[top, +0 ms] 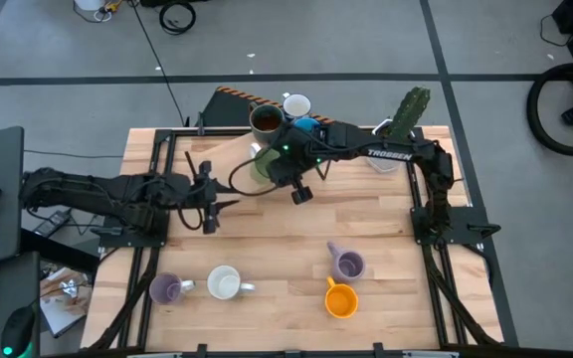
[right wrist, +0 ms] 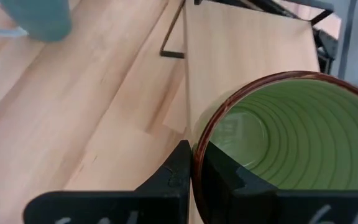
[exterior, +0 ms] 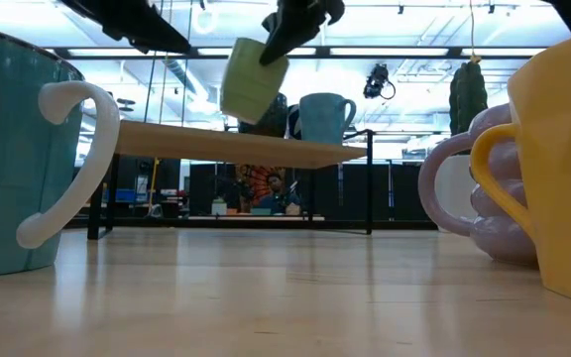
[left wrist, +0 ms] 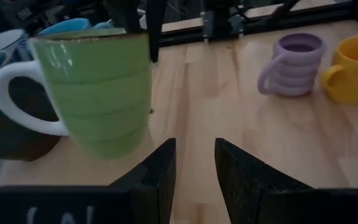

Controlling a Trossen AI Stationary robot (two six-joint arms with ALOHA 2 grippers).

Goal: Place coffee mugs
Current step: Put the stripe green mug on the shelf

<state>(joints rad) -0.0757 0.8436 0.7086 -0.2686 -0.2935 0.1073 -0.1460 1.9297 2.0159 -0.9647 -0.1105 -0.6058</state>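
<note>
A green mug point(left wrist: 98, 93) with a white handle hangs in the air at the near edge of a raised wooden shelf point(exterior: 236, 149), with my right gripper point(right wrist: 194, 152) shut on its rim. On the shelf stand a dark brown mug point(top: 266, 121), a white mug point(top: 296, 104) and a blue mug point(exterior: 323, 117). My left gripper point(left wrist: 194, 168) stands open to the table's left of the green mug, pointing at it, with nothing between its fingers. On the table near the front stand two purple mugs point(top: 164, 288) point(top: 346, 264), an orange mug point(top: 340, 298) and a teal mug point(exterior: 18, 149) with a white handle. My right gripper pinches the green mug's rim point(right wrist: 197, 140), one finger inside the mug and one point(right wrist: 176, 174) outside on its wall. The fingers come from above, slanting down. The mug hangs below them, lifted clear and a little tilted, its handle point(left wrist: 17, 93) away from the fingers.
A white pot with a cactus point(top: 406, 114) stands at the back right of the table. Black frame rails point(top: 421, 219) run along both sides. Bare wood point(top: 267, 239) lies between the shelf and the front row of mugs.
</note>
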